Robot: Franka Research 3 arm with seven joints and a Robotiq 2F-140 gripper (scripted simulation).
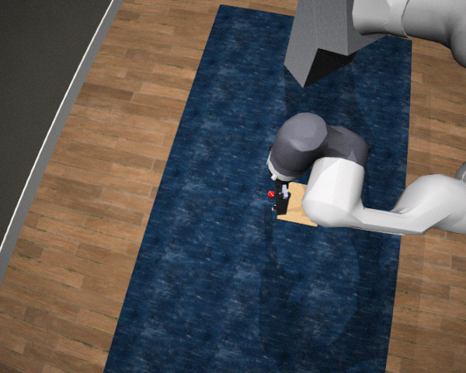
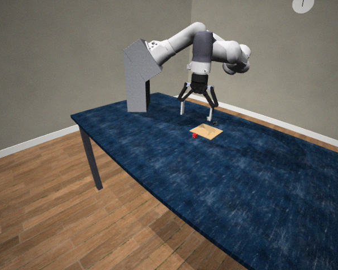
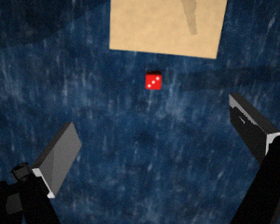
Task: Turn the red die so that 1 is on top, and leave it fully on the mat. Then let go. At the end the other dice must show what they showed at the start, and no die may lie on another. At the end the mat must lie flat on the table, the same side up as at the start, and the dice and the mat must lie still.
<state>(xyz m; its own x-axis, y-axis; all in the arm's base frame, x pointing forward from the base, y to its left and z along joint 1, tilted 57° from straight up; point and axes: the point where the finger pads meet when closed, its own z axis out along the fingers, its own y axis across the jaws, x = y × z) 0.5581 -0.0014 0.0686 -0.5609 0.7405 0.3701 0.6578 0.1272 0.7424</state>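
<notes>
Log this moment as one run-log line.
hand: open, empty, above table | red die: on blue cloth beside mat, not on it, three pips up | black die: off mat, far side

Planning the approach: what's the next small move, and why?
Probably descend over the red die, centring it between the fingers. The gripper is open, empty and well above the table; the die sits off the mat, showing three pips.

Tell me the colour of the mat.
Plain tan mat, best seen in the wrist view.
</notes>
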